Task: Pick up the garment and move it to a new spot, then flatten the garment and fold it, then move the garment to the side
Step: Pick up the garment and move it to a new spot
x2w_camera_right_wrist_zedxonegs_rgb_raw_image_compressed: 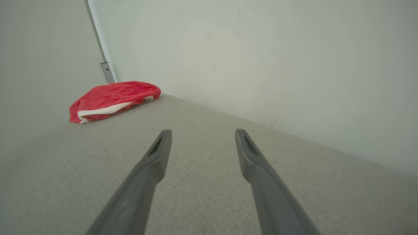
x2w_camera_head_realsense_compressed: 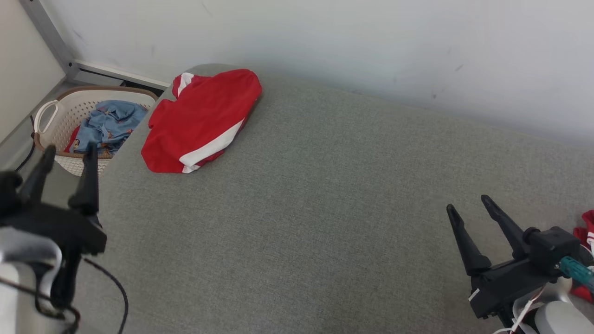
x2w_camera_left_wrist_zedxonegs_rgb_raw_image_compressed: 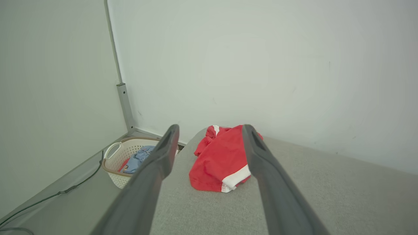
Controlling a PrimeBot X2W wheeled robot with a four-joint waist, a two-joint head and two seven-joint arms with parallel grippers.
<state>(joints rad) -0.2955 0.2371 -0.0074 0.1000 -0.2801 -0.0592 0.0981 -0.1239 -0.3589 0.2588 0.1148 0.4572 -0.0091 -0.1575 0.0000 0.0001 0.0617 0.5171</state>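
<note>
White wall (x2w_camera_head_realsense_compressed: pixel 371 46) at the back, and a big grey fabric-covered table (x2w_camera_head_realsense_compressed: pixel 325 208) takes up most of my head view. The garment (x2w_camera_head_realsense_compressed: pixel 199 120), red with white stripes, lies bunched at the table's far left corner, close to the wall, with nothing touching it. Off that corner, down on the floor, a white basket (x2w_camera_head_realsense_compressed: pixel 51 111) with a brown rim holds blue clothes (x2w_camera_head_realsense_compressed: pixel 109 125).

My left tool (x2w_camera_head_realsense_compressed: pixel 69 148) is at the lower left by the table's left edge, fingers spread wide with nothing between them. The garment is ahead and a bit to its right, well apart. In the left wrist view the garment shows past the fingertips.

My right tool (x2w_camera_head_realsense_compressed: pixel 468 202) is at the lower right over bare table, also spread wide and empty. The garment is far across to its front left. A scrap of red cloth (x2w_camera_head_realsense_compressed: pixel 588 232) shows at the right edge beside that arm.
</note>
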